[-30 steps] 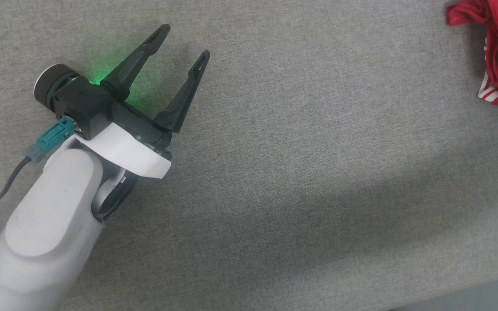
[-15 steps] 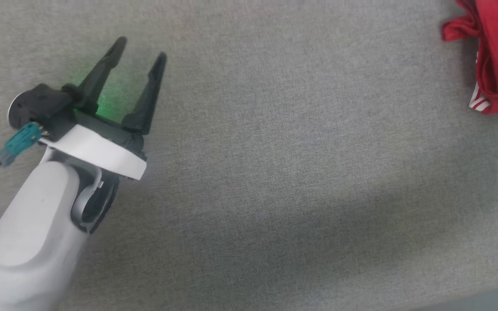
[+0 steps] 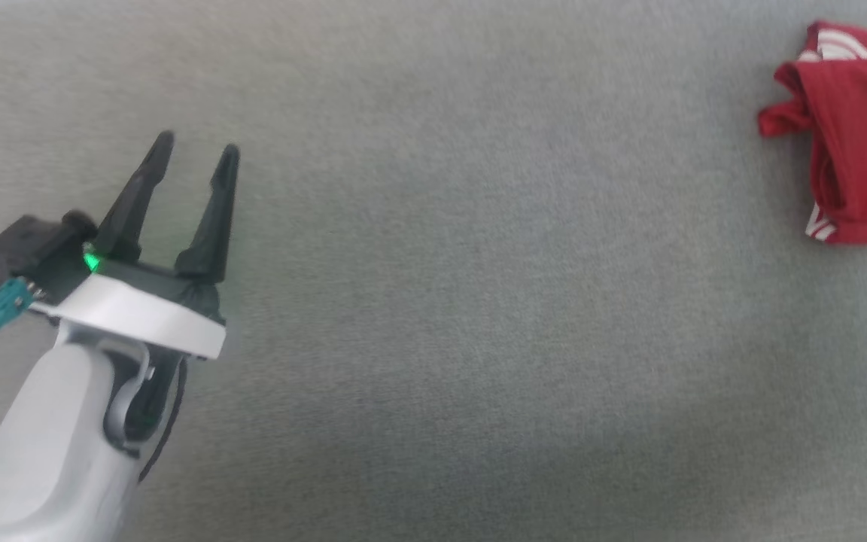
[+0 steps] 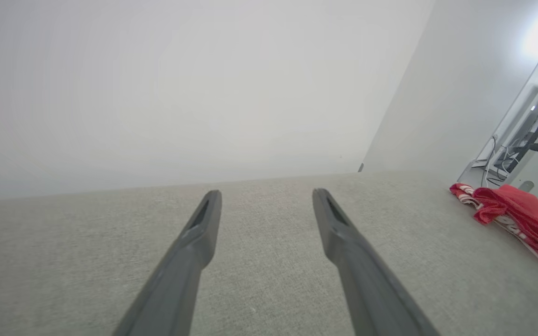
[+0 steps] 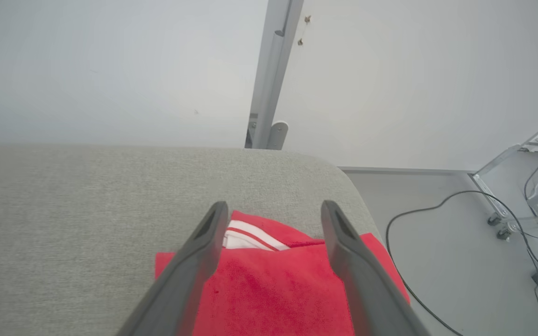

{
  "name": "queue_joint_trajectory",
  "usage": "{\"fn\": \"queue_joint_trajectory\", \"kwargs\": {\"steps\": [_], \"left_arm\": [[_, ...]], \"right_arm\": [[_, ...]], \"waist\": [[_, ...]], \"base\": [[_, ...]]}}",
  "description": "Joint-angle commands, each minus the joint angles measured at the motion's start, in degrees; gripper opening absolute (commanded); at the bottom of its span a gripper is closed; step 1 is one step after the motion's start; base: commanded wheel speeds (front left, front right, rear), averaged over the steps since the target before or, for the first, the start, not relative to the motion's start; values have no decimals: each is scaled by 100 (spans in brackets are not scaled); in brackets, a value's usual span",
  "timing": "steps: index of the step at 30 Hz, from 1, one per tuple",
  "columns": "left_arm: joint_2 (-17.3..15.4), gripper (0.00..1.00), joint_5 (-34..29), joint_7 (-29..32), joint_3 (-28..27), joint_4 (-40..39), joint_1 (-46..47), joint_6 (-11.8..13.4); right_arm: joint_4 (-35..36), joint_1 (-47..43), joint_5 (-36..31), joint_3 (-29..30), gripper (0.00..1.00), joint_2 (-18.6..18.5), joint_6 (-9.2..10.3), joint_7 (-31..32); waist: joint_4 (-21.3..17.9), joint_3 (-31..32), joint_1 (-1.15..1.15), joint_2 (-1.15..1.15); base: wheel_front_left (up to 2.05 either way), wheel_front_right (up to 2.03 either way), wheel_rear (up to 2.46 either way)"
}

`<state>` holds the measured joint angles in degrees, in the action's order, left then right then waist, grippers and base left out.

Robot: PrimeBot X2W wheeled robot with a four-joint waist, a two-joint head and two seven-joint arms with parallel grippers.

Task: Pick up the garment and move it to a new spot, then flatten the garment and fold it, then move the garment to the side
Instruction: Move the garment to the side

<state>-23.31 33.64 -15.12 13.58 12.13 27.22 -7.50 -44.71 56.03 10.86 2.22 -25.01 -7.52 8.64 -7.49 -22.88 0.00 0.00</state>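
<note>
The garment (image 3: pixel 855 173), red with red-and-white striped trim, lies folded in a bundle at the far right of the grey table, cut off by the head view's right edge. My left gripper (image 3: pixel 196 156) hovers open and empty over the table's left side, far from it. In the left wrist view the left gripper (image 4: pixel 265 196) points across bare cloth, with the garment (image 4: pixel 516 217) off to the right. In the right wrist view my right gripper (image 5: pixel 273 209) stands open above the garment (image 5: pixel 273 289), its two fingers spread over the red cloth and gripping nothing.
The grey fabric table (image 3: pixel 479 301) spreads between my left arm and the garment. In the right wrist view the table's rounded corner (image 5: pixel 343 177) lies just past the garment, with floor, a black cable (image 5: pixel 418 210) and a metal post (image 5: pixel 271 74) beyond.
The head camera has shifted, so the garment sits lower in view. My left gripper has drawn back toward the lower left, its fingers now pointing more upward.
</note>
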Motion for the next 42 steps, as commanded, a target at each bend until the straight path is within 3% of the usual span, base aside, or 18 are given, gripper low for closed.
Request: {"fn": "queue_joint_trajectory", "kwargs": {"steps": [1,19,28,42], "left_arm": [[16,100,-56,2,-126,-32,-187,9],[476,100,-809,1,-1863,-302,-1835,13],[615,100,-884,1,-2278,-488,-2627,10],[683,100,-716,1,-2530,-712,-3256,9]], "right_arm": [[79,-220,135,-73,100,16,7,-160],[1097,-2406,864,-426,100,263,6,-1425],[1618,-3417,833,-306,100,566,6,-1898],[2275,-4615,857,272,100,1043,4,-2068]], "waist": [[229,339,0,0],[837,1460,0,0],[872,1788,0,0],[860,2101,0,0]], "base": [[0,0,0],[0,0,0],[0,0,0],[0,0,0]]}}
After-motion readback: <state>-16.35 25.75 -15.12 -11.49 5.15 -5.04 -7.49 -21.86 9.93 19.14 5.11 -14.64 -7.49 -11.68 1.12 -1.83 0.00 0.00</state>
